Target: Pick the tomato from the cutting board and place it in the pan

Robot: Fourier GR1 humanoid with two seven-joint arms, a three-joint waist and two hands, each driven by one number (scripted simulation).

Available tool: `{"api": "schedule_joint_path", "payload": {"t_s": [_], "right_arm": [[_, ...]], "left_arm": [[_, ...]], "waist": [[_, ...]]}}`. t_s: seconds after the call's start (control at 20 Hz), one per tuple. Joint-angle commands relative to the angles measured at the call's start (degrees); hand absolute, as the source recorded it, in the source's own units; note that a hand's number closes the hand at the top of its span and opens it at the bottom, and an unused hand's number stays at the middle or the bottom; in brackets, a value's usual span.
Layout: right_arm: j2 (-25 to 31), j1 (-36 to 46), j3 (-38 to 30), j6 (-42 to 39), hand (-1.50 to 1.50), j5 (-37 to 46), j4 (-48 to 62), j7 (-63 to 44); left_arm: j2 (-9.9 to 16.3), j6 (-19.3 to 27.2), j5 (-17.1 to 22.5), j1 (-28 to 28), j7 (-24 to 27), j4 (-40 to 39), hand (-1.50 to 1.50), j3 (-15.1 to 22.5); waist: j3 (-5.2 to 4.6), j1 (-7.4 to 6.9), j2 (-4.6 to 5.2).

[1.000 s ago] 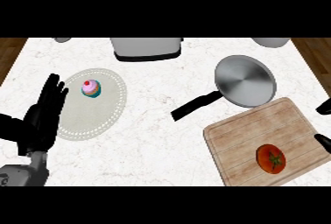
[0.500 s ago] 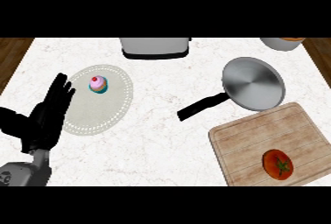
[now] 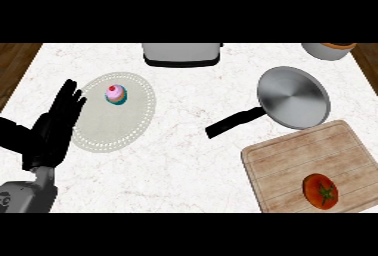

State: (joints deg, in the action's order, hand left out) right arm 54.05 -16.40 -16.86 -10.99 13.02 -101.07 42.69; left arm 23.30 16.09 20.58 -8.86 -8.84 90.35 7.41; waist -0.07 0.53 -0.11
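Looking steeply down on a white marble table [image 3: 184, 150] with faint grey veining; strips of dark wooden floor [image 3: 18, 52] show beyond its far left and far right corners. No readable writing, brand or label appears on any item.

Task items: a red tomato [image 3: 321, 191] with a small green stem mark lies on the near right part of a pale wooden cutting board [image 3: 295, 155], whose grain runs in long parallel bands and whose corners are rounded. The board sits at the near right of the table, turned at a slight angle. A round metal pan [image 3: 293, 97], grey and shiny with a flat bottom, stands just beyond the board, its rim close to the board's far edge; its black handle [image 3: 235, 123] points toward the near left. The tomato is well apart from the pan.

Other items: a round, pale plate [image 3: 129, 127] with a dotted rim lies at the left, carrying a small cupcake [image 3: 116, 94] with pink icing, a red top and a blue-green base. A grey, boxy metal appliance [image 3: 181, 53] stands at the far edge, cut off by the view. A light-coloured pot [image 3: 328, 50] with an orange-brown inside is partly visible at the far right corner.

Left hand [image 3: 55, 127]: black, fingers straight and close together, holding nothing, resting at the left beside the plate, above a grey forearm [image 3: 29, 195]. The right hand does not appear.
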Motion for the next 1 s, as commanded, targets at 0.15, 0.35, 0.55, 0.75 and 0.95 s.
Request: {"api": "schedule_joint_path", "payload": {"t_s": [0.15, 0.35, 0.55, 0.75, 0.95], "right_arm": [[4.69, -3.3, 8.15, -3.45, -1.5, 14.65, -9.1, -12.37], [3.66, -2.94, 12.41, -4.74, -1.5, 22.09, -9.64, -17.24], [-0.84, -9.67, 12.88, -1.72, -1.5, 29.98, -15.93, -15.61], [-1.09, -10.31, 10.69, -1.64, -1.5, 35.97, -18.27, -18.93], [-5.62, -14.0, 14.17, -1.93, -1.5, 44.02, -27.22, -25.58]], "left_arm": [[-0.65, 0.58, -0.76, -1.54, -0.81, -0.59, 0.0, -0.75], [-2.51, 0.78, -1.91, -0.63, 0.1, -1.1, 0.0, -0.02], [-1.92, -0.98, -2.46, 0.46, -0.17, -0.3, 0.0, -1.3], [-2.21, -2.26, -2.2, 4.16, 0.21, 2.49, 0.0, -1.38], [-3.0, -2.29, -2.36, 2.9, -1.2, 2.44, 0.0, -1.87]], "waist": [[-0.04, -0.39, 0.09], [0.03, -0.66, 0.14], [0.05, 0.2, -0.06], [0.04, -0.05, -0.11], [0.03, 0.23, -0.14]]}}
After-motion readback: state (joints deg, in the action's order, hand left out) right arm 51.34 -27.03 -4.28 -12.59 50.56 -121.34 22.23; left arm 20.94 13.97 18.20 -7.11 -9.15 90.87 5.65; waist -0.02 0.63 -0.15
